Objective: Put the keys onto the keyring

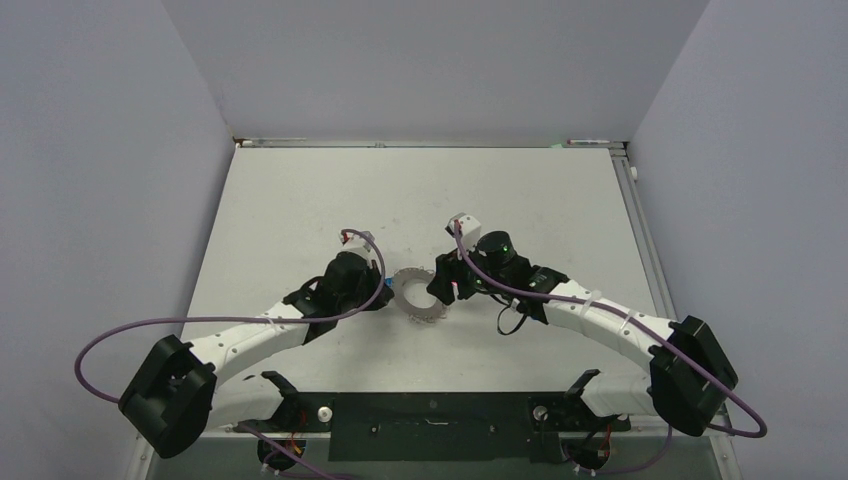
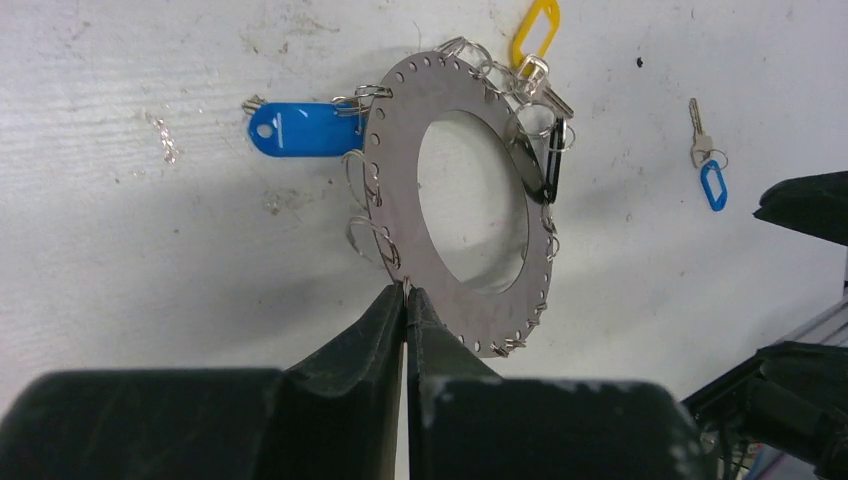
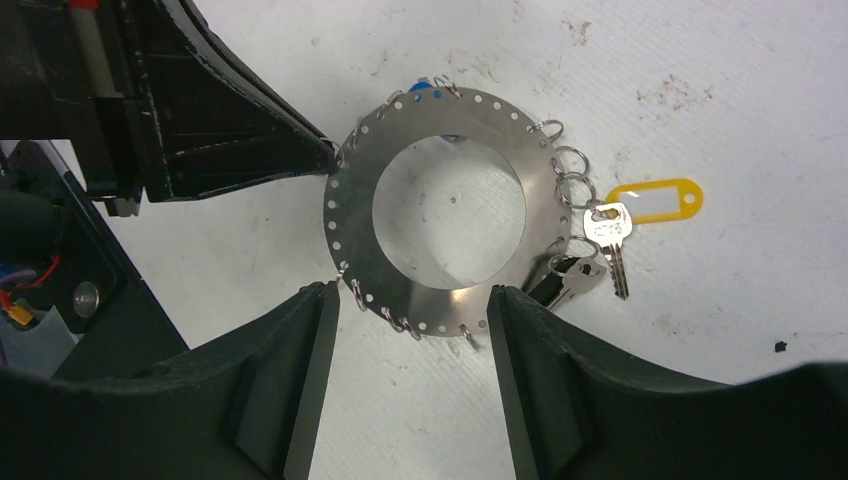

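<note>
The left gripper (image 2: 405,300) was shut tight on the rim of the keyring (image 2: 400,150), a flat grey loop with holes and small wire rings round its edge, held tilted over the worktop (image 2: 150,250). The right gripper (image 3: 410,300) stood partly open and held nothing, one finger on either side of the loop's near edge. A yellow-tagged key (image 3: 612,235) hung from the wire rings on one side. A large blue tag (image 2: 300,128) lay against the opposite side. Farther out, a loose key (image 2: 698,130) with a small blue tag lay apart on the worktop.
</note>
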Robot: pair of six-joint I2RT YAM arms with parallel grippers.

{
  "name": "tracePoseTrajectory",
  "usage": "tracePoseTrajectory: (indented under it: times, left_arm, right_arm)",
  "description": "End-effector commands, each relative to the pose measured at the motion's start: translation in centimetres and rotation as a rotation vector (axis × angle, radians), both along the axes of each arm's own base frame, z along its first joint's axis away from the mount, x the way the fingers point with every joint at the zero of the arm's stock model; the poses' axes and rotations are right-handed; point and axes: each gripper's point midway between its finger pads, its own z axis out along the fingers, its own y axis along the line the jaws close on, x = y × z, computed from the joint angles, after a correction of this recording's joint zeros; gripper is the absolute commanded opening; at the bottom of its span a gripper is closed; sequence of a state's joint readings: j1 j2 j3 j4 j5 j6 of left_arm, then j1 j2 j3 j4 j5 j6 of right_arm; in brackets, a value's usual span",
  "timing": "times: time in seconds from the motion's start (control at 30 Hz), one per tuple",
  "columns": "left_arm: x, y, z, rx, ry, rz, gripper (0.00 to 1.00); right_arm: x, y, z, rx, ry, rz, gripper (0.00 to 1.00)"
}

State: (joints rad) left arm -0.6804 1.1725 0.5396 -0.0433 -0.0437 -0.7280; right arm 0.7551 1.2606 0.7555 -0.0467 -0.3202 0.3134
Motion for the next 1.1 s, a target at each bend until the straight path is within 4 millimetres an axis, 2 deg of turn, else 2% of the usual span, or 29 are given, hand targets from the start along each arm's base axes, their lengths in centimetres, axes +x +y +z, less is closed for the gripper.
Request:
tracePoseTrajectory:
  times: [0.0, 0.17, 0.23, 0.4, 0.53, 0.8, 1.07]
  left_arm:
    - [-0.5, -1.4, 3.0, -0.109, 0.053, -0.008, 0.0]
    - [-0.5, -2.2, 5.3, -0.168, 0.076, -0.008, 0.0]
    - [-0.6, -2.5, 5.9, -0.179, 0.085, -0.014, 0.0]
    - [-1.0, -2.7, 6.7, -0.189, 0.115, -0.02, 0.0]
    - [-1.3, -3.1, 7.3, -0.221, 0.137, -0.022, 0.0]
    - [-1.7, -3.6, 8.9, -0.27, 0.162, -0.023, 0.0]
    - [-2.4, -3.7, 10.2, -0.286, 0.186, -0.035, 0.0]
  right_arm:
    - [-1.2, 1.8, 4.4, 0.126, -0.146, 0.091, 0.57]
    - [-4.3, 3.1, 5.4, 0.124, -0.344, 0.201, 0.58]
    - [-4.8, 3.1, 5.7, 0.134, -0.413, 0.215, 0.58]
    - [-4.9, 2.5, 6.3, 0.165, -0.538, 0.199, 0.58]
    - [-5.2, 2.7, 5.8, 0.157, -0.623, 0.212, 0.58]
    - [-4.6, 4.1, 4.1, 0.09, -0.64, 0.209, 0.58]
    - [-4.1, 5.1, 3.5, 0.078, -0.668, 0.216, 0.58]
